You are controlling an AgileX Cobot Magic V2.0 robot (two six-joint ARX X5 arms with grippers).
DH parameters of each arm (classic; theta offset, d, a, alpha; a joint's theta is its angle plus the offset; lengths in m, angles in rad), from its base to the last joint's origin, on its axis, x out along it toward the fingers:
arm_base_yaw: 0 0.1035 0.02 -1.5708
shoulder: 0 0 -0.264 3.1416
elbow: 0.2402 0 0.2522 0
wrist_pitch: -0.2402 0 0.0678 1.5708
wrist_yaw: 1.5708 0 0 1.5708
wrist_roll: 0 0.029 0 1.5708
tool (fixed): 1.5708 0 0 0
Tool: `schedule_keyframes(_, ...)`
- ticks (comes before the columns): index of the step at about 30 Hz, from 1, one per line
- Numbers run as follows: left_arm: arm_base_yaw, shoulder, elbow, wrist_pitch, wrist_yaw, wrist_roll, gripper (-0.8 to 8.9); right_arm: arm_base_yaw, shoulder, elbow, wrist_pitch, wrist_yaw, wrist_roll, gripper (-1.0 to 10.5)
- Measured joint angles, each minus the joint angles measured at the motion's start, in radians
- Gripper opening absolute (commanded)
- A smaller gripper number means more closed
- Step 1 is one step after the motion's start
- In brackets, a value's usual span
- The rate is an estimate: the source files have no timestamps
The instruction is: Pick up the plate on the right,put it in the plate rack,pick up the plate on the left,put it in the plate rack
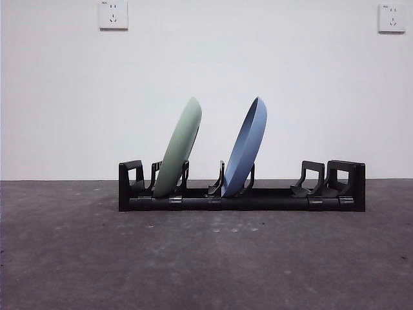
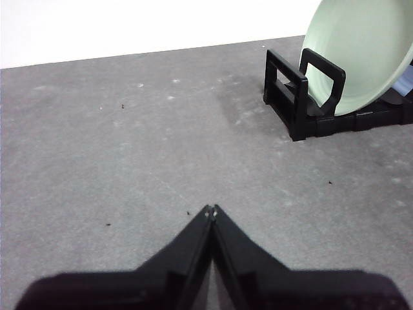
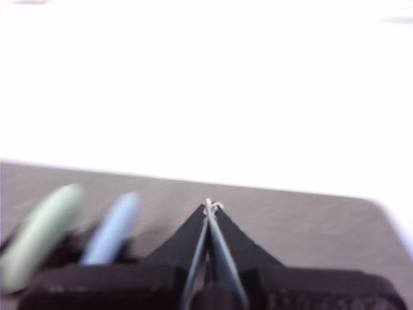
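Observation:
The long black plate rack (image 1: 242,197) stands across the middle of the table. A pale green plate (image 1: 179,150) leans in its left slots and a blue plate (image 1: 246,148) leans in the middle slots, both tilted to the right. My left gripper (image 2: 210,210) is shut and empty over bare table, well short of the rack's left end (image 2: 288,97) and the green plate (image 2: 361,51). My right gripper (image 3: 210,206) is also shut with nothing in it. Its blurred view shows the green plate (image 3: 40,236) and blue plate (image 3: 114,227) off to one side.
The rack's right slots (image 1: 310,181) hold nothing. Grey tabletop (image 1: 206,258) stretches in front of the rack. A white wall with two sockets (image 1: 113,14) stands behind. Neither arm shows in the front view.

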Motion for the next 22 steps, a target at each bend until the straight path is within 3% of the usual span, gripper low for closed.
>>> schedule_keyframes(4, 0.000, 0.000, 0.000, 0.000, 0.000, 0.000, -0.04, -0.045, -0.163, -0.246, 0.175, 0.051, -0.020, 0.0)
schedule_keyframes(10, 0.000, 0.000, 0.000, 0.000, 0.000, 0.000, -0.04, -0.050, -0.352, -0.629, 0.373, 0.054, -0.029, 0.0)
schedule_keyframes(14, 0.000, 0.000, 0.000, 0.000, 0.000, 0.000, -0.04, -0.050, -0.455, -0.827, 0.420, 0.054, -0.030, 0.0)
schedule_keyframes(22, 0.000, 0.000, 0.000, 0.000, 0.000, 0.000, -0.04, -0.050, -0.572, -1.022, 0.427, 0.077, -0.030, 0.0)
